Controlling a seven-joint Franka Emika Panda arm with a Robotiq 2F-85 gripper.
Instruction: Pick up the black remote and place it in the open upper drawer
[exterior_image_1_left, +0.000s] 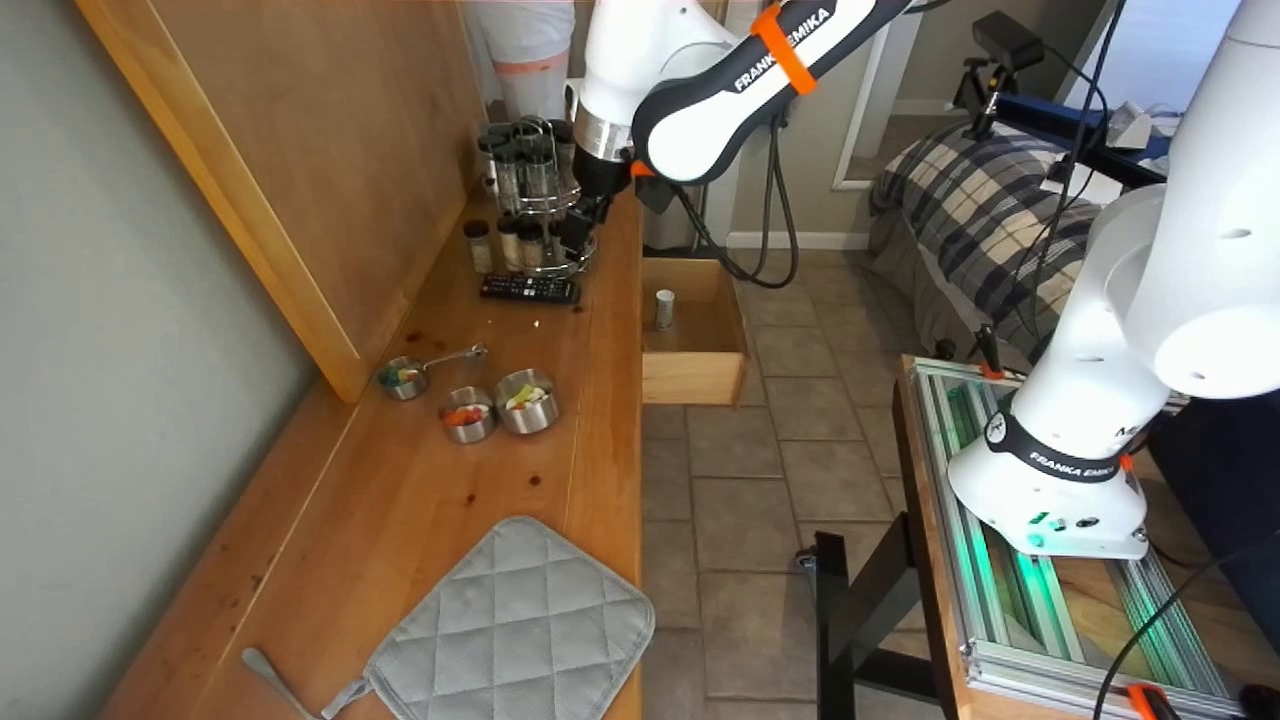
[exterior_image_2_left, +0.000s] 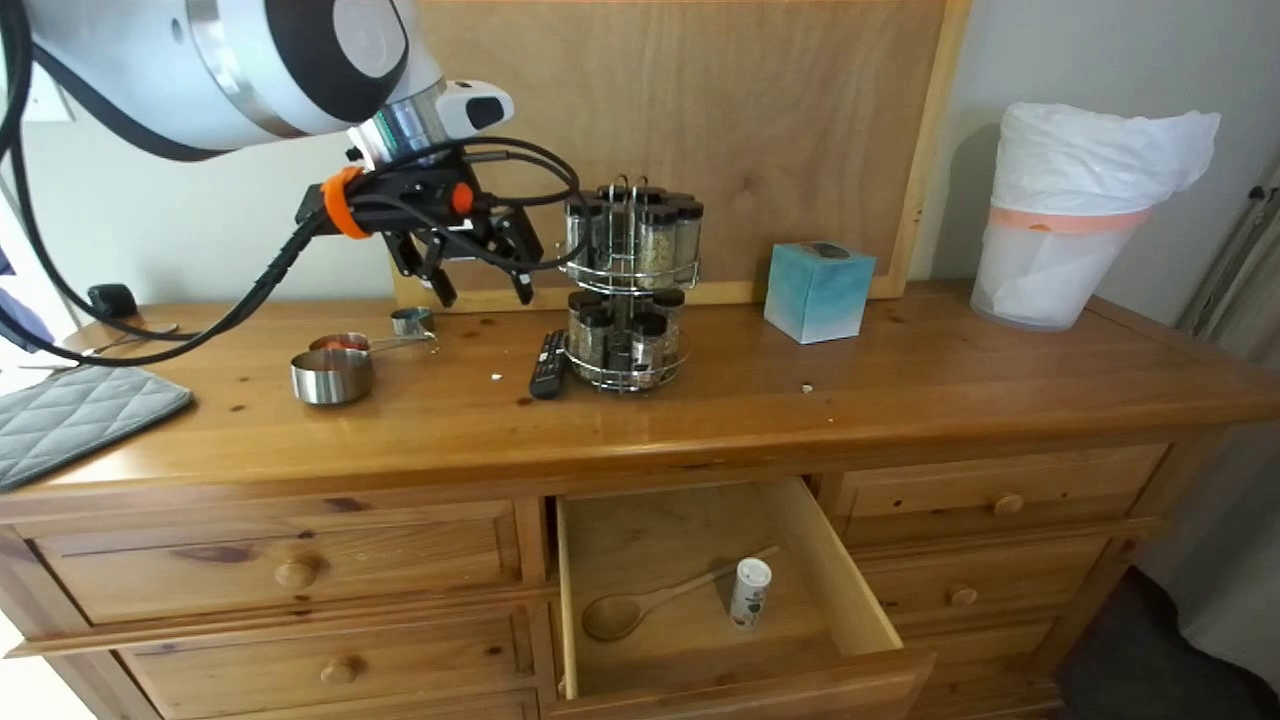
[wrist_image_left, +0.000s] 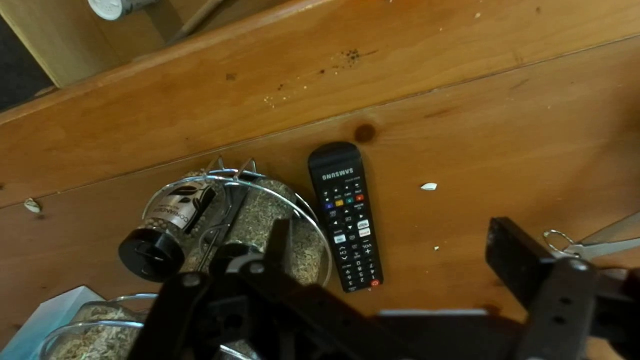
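The black remote (wrist_image_left: 346, 217) lies flat on the wooden countertop, right beside the spice rack, buttons up. It also shows in both exterior views (exterior_image_1_left: 530, 290) (exterior_image_2_left: 549, 365). My gripper (exterior_image_2_left: 484, 296) is open and empty, above the countertop near the rack and apart from the remote. In the wrist view (wrist_image_left: 392, 235) the remote appears between the fingers, closer to the left finger, which overlaps the rack's jars. The open upper drawer (exterior_image_2_left: 850, 590) is pulled out below the counter edge; its front panel (exterior_image_1_left: 693, 378) shows in an exterior view, and its corner in the wrist view (wrist_image_left: 50, 40).
A two-tier wire spice rack (exterior_image_2_left: 628, 290) stands against the remote's side. A white shaker (exterior_image_2_left: 750, 592) and a wooden spoon (exterior_image_2_left: 612, 617) are in the drawer. Metal measuring cups (exterior_image_1_left: 527, 402), a grey pot holder (exterior_image_1_left: 510, 630) and a blue tissue box (exterior_image_2_left: 820, 292) are on the countertop.
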